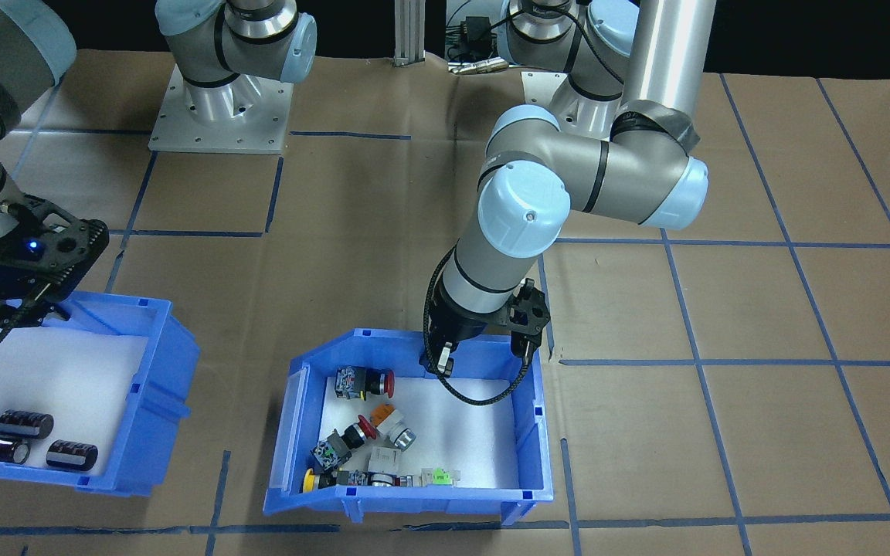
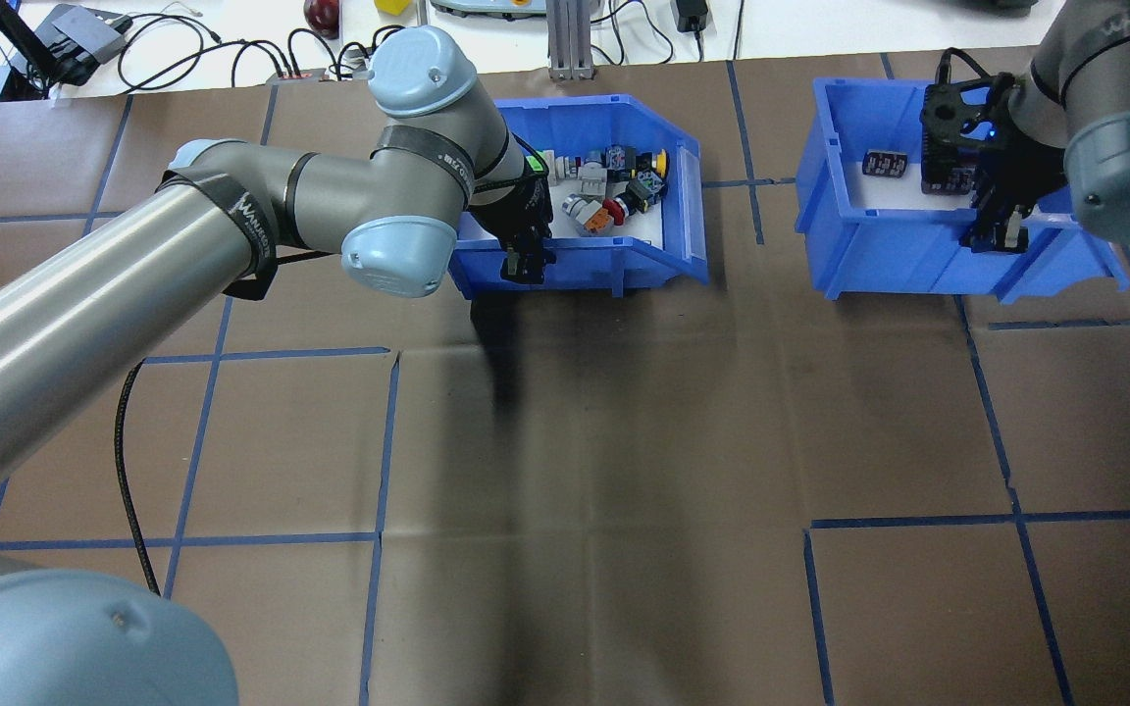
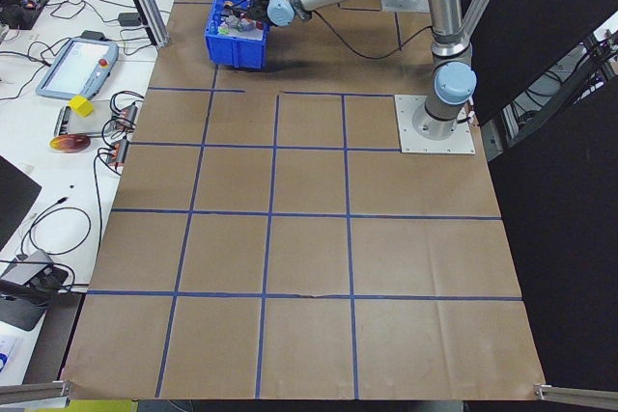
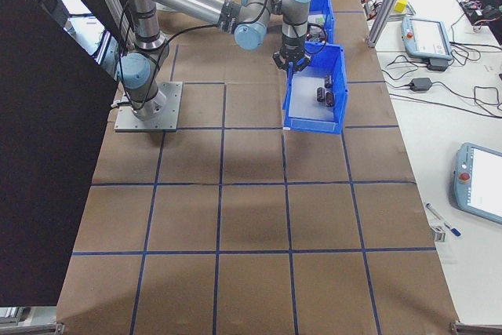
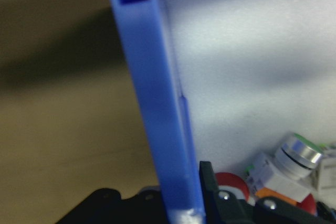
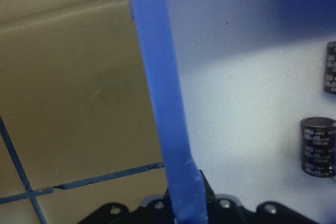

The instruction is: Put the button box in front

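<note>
Left gripper (image 2: 523,263) clamps the button box (image 2: 683,211) wall; right gripper (image 2: 1001,235) clamps the second bin (image 2: 825,211), three black cylinders (image 1: 25,423) inside.

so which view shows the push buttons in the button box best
The exterior front-facing view: the push buttons lie unobstructed on the foam of the button box, caps distinguishable. Overhead, the left arm partly covers them. The left wrist camera catches only a few, at the frame's bottom edge, blurred. In the side views they're too small to tell apart.

Button box (image 2: 683,257) held above tabletop (image 2: 624,441) far from robot; second bin (image 2: 830,257) well apart, to its right.
</note>
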Robot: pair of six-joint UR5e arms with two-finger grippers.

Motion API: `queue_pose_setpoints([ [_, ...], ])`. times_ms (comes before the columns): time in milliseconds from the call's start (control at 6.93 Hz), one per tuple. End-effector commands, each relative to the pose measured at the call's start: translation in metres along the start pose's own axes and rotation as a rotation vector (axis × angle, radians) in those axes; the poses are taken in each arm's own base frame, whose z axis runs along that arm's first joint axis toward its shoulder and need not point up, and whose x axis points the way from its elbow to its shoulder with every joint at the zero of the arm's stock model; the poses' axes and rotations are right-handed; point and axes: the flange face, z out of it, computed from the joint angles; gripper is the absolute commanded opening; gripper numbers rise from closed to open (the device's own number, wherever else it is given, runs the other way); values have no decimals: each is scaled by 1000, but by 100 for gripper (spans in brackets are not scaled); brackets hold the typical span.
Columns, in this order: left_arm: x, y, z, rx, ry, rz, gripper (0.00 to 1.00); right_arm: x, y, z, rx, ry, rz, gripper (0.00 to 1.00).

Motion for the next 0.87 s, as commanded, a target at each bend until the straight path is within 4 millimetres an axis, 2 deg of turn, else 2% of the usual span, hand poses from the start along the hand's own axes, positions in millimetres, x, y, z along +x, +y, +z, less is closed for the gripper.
queue_pose_setpoints([
  [0,4,2,15,7,-8,0,0,-38,2,16,2,4,-8,5],
  [144,2,11,17,7,-9,13,0,-58,3,23,2,-7,-7,5],
  [288,0,16,17,6,-11,21,0,-77,2,20,2,-2,-10,5],
  [433,3,18,17,4,-8,23,0,-103,-1,19,3,1,-13,5],
  [577,7,22,29,5,-19,30,0,-125,-2,18,2,3,-16,5],
  [721,16,28,29,5,-9,37,0,-144,-3,15,0,7,-20,5],
])
